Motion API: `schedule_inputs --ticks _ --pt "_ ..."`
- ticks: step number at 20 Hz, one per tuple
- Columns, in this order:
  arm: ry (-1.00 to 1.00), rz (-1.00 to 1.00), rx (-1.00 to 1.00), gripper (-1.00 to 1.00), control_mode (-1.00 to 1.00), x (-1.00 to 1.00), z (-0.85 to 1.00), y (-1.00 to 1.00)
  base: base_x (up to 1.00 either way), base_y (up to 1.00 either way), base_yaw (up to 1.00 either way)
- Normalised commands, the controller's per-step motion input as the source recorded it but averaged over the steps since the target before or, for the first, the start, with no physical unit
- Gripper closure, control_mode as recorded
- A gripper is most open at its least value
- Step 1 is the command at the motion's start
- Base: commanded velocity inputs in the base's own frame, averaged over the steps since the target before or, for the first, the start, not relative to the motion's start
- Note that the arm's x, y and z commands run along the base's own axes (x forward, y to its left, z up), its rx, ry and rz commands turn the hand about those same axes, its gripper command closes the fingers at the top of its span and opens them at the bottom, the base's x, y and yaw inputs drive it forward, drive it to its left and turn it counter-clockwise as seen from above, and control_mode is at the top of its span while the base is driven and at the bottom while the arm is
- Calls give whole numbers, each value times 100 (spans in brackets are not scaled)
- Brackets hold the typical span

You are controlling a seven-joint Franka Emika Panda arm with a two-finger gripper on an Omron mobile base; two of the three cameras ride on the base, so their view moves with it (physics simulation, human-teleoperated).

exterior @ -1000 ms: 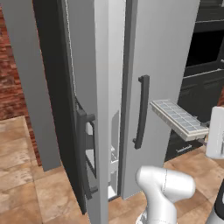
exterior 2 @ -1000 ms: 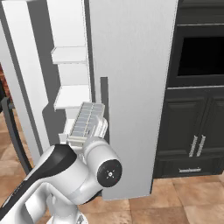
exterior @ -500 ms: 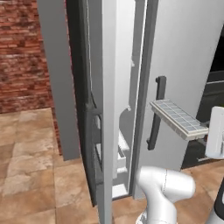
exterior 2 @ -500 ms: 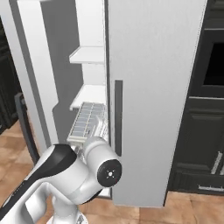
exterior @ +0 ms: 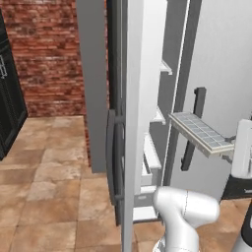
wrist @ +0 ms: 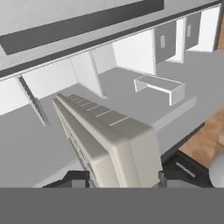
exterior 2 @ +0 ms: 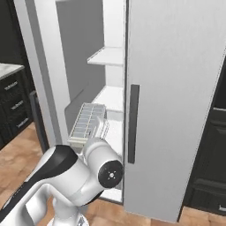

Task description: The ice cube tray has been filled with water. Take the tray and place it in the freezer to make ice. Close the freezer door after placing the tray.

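- The gripper (wrist: 124,178) pinches the near end of the ice cube tray (exterior: 201,133), its two dark fingers (wrist: 76,178) set against the tray's top and underside in the hand view.
- The tray is held in the air, roughly level, in front of the open freezer (exterior 2: 108,95); in the right base view its far end points at the white shelves (exterior 2: 107,56) inside.
- The tray's grid of small square cells, filled with pale water (exterior: 198,129), faces upward in the left base view.
- The freezer door (exterior: 110,108) stands swung wide open, seen nearly edge-on in the left base view, its dark handle (exterior: 114,162) low on the outer face.
- The wider plain fridge door (exterior 2: 176,101) is closed beside the compartment, with its dark vertical handle (exterior 2: 133,124).
- A red brick wall (exterior: 47,54) and a tan tiled floor (exterior: 47,187) lie to the left of the fridge.
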Motion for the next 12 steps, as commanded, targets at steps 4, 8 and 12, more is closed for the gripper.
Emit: schedule_inputs --ticks 4,8,12 --pt "0 0 0 100 100 0 0 0 0 -35 30" --pt "0 0 0 100 100 0 0 0 0 -41 29" --pt "0 0 0 100 100 0 0 0 0 -47 26"
